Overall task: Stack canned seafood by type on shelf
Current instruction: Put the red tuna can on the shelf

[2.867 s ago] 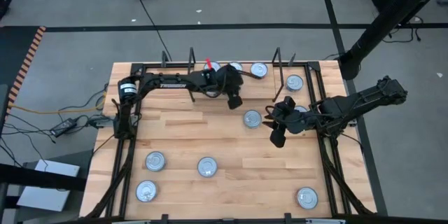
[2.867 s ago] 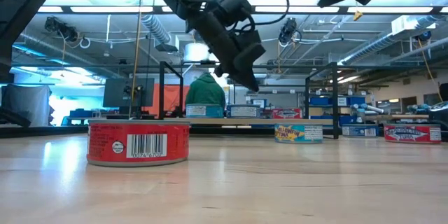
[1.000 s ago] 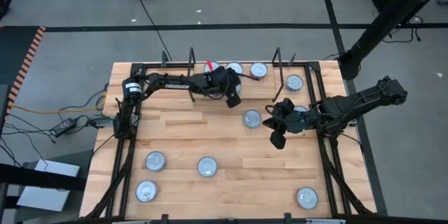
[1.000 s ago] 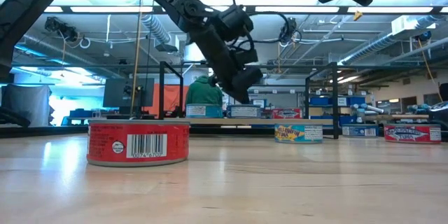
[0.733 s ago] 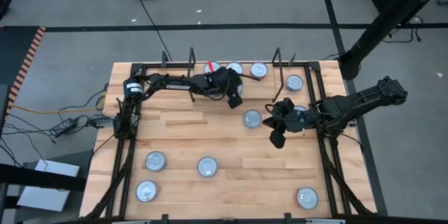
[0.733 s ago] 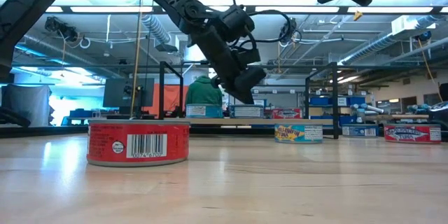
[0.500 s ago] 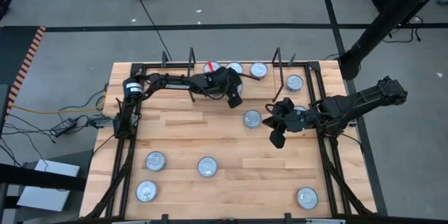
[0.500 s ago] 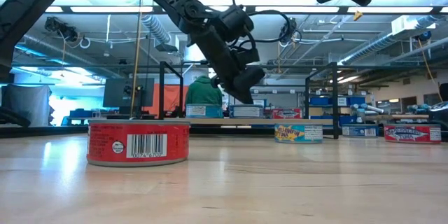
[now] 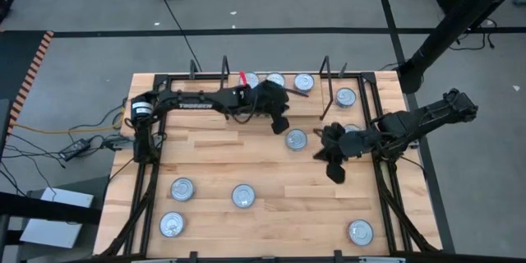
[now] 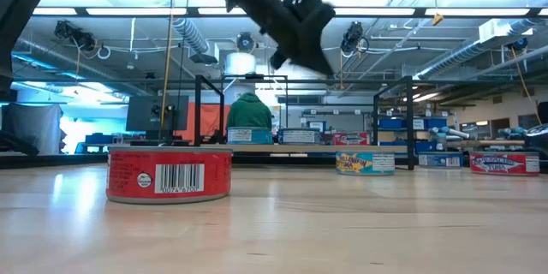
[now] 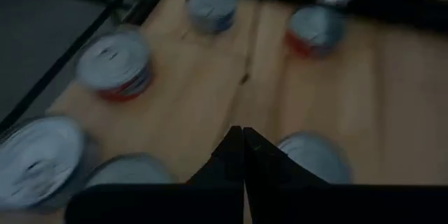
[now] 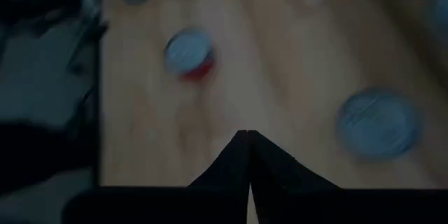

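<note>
I have the left end effector [image 9: 281, 124] clenched with nothing in it, fingers [image 11: 241, 155] pressed together, hanging above the desk [image 9: 205, 152] in front of the shelf [image 9: 275, 89]. Nearest to it, just to its right and slightly toward the desk's front, lies one loose tin [image 9: 296, 140]. Behind it, between the two black wire uprights [image 9: 326, 72], sit the shelved tins [image 9: 304, 82], partly hidden by the arm. The right end effector [image 9: 335, 171] is also clenched and empty, its fingers [image 12: 250, 161] meeting at a point, raised off the desk; the same loose tin lies near it on its left and farther back. Beyond the right upright rests another tin [image 9: 346, 96]. Well apart, near the front edge, lie three tins [image 9: 182, 188] front-left and one tin [image 9: 360, 231] front-right. In the low view a red-labelled tin [image 10: 169, 172] stands closest to the camera.
</note>
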You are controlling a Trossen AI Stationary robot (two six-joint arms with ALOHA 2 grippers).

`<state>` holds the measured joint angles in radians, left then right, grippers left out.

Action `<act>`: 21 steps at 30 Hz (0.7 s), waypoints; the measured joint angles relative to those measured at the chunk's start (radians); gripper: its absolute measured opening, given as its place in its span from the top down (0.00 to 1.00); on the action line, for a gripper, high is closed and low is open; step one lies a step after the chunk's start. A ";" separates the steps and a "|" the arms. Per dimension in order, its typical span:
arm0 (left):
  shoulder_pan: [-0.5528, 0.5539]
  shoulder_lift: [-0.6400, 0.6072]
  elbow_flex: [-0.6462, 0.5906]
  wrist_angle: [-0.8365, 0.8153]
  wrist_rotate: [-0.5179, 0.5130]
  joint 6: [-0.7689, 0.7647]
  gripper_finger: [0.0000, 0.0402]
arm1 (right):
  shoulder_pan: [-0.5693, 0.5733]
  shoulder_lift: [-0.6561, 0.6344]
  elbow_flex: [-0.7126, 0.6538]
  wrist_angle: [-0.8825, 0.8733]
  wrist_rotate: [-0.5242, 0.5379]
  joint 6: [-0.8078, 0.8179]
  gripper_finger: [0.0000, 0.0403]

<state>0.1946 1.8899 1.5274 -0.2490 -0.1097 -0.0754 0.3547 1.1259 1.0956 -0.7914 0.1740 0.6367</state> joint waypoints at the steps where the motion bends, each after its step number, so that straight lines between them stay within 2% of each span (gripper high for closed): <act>1: -0.017 -0.004 -0.012 0.035 0.000 -0.013 1.00 | 0.021 0.000 -0.009 -0.008 -0.022 0.026 0.98; 7: -0.123 -0.028 -0.119 0.233 -0.014 -0.063 1.00 | 0.181 0.001 -0.082 -0.012 -0.113 0.264 0.98; 13: -0.193 -0.047 -0.195 0.337 -0.023 -0.070 1.00 | 0.399 0.011 -0.191 0.071 -0.116 0.577 0.99; 17: -0.220 -0.077 -0.255 0.394 -0.036 -0.097 1.00 | 0.534 0.075 -0.233 0.082 -0.117 0.743 0.99; 21: -0.227 -0.139 -0.322 0.447 -0.054 -0.123 1.00 | 0.621 0.161 -0.244 0.091 -0.147 0.834 0.99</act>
<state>-0.0325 1.7510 1.2052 0.1985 -0.1633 -0.1989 0.9761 1.2866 0.8513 -0.7009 0.0267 1.4708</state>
